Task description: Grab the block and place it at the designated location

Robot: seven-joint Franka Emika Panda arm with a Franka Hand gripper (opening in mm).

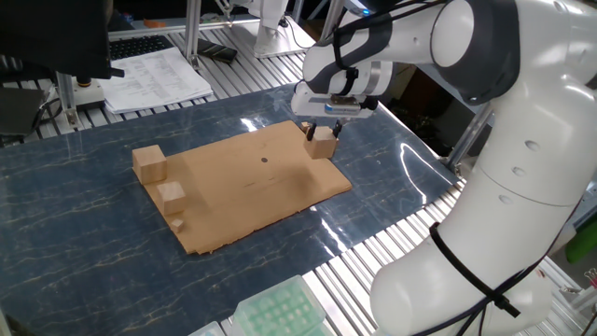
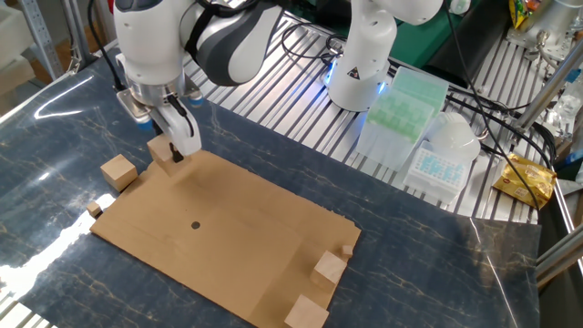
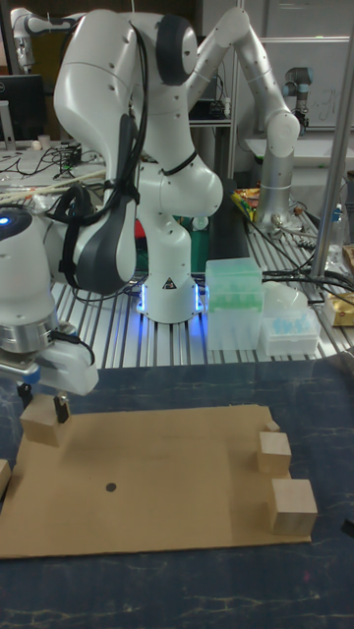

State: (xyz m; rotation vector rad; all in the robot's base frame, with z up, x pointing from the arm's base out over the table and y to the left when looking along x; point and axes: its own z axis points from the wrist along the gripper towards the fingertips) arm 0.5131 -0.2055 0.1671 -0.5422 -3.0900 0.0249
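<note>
At one corner of the cardboard sheet point(image 2: 228, 246), partly over its edge: the block point(image 2: 165, 149), a plain wooden cube, pinched between the fingers of the gripper point(image 2: 169, 150) of the white arm. Black dot point(image 2: 195, 225) marking the sheet's middle area, well apart from the block. Second cube point(image 2: 118, 171) on the blue marbled table point(image 2: 55, 118), just beside the sheet. Three further cubes, larger point(image 2: 306, 314) and smaller point(image 2: 329, 270), at the sheet's opposite end.
</note>
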